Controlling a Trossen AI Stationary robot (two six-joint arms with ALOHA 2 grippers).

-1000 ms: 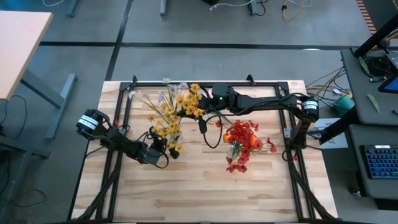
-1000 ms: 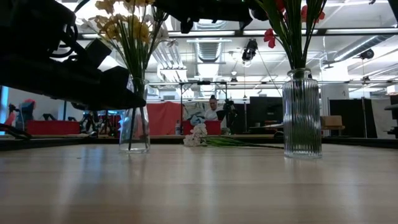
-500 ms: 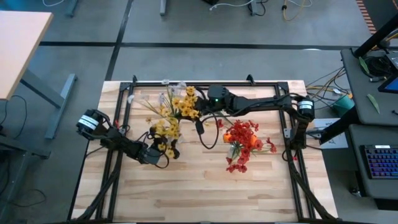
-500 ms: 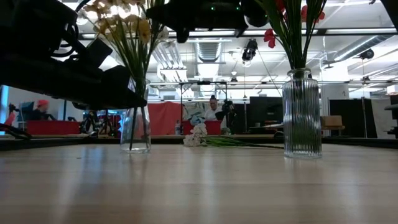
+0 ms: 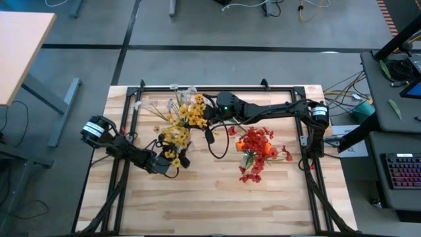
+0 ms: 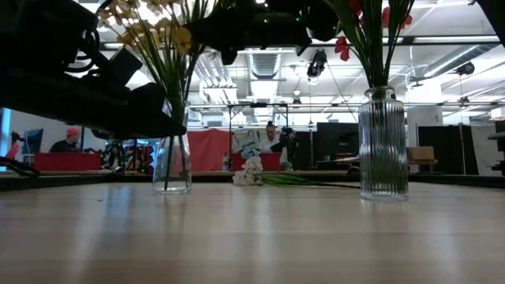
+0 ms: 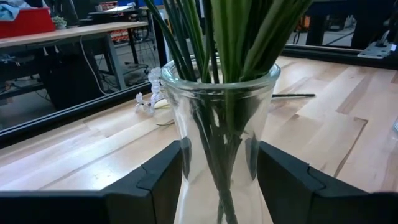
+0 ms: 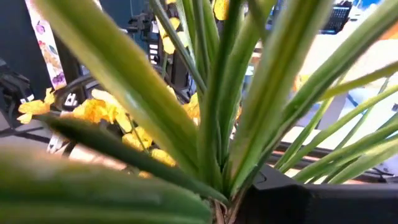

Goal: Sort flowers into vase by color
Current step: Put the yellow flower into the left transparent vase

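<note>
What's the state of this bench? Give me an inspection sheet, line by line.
Surface: wooden table.
Job's things: yellow flowers in clear vase; red flowers in ribbed vase; white flowers lying at the back.
Clutter: nothing seen.
Grippers: left gripper clamps the clear vase; right gripper shut on a yellow spray.
Cables: black cable loops below the right arm.
Surroundings: keyboard desk at right; person behind.

Two arms over one wooden table (image 5: pixel 197 210). Two glass vases: one clear vase (image 6: pixel 172 162) of yellow flowers (image 5: pixel 172 137), one ribbed vase (image 6: pixel 383 143) of red flowers (image 5: pixel 256 148). One more yellow spray (image 5: pixel 192 110) is aloft, and one white spray (image 6: pixel 254 171) lies on the table.
</note>
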